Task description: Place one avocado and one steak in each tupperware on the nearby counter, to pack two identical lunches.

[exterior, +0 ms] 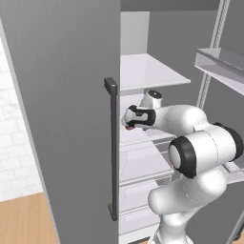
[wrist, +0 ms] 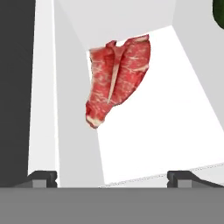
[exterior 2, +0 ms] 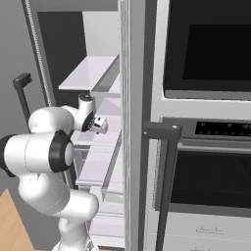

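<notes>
Lying on white fridge shelf (wrist: 175, 113): steak (wrist: 118, 78), claw (wrist: 111, 177) spread

the white arm (exterior: 200, 143) is rising from the base, folding at a dark-ringed elbow and reaching forward into the open fridge (exterior: 143, 76), level with its middle shelves. the wrist is pointing inward past the fridge door's edge. the gripper (wrist: 112, 177) is standing with its jaws spread wide, the two dark fingertips (wrist: 41, 178) far apart and nothing between them. the hand (exterior 2: 98, 123) is hanging just inside the fridge, above a shelf.
</notes>
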